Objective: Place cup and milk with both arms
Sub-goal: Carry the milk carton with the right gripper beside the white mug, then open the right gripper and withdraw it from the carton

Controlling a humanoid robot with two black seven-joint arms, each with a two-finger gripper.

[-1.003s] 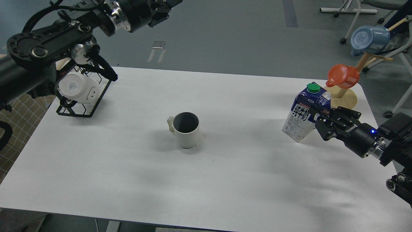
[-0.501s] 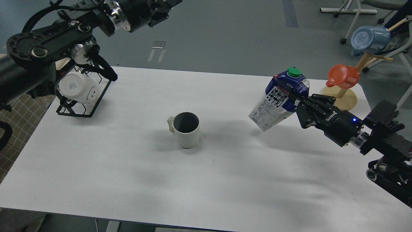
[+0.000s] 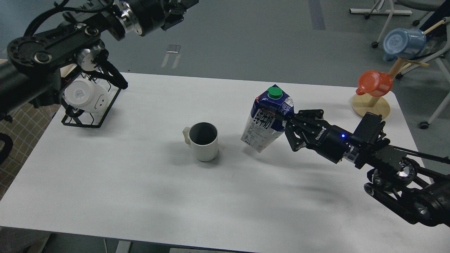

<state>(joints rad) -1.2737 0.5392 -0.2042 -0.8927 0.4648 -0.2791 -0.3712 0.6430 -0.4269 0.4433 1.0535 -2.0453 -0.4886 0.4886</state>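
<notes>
Right tool (image 3: 285, 123) pinches the milk (image 3: 266, 120), tilted, just right of the cup (image 3: 204, 141) mid-tabletop (image 3: 140, 196). Left tool (image 3: 175, 14) sits far back-left, its jaws unreadable, so the right arm is nearer.

The right arm is stretched in from the lower right edge toward the middle, its wrist nearly level, and the right gripper (image 3: 285, 123) is closed on the milk carton (image 3: 267, 119), which is held tilted. The left arm is raised at the upper left; its left gripper (image 3: 177, 10) is seen dark and end-on.
</notes>
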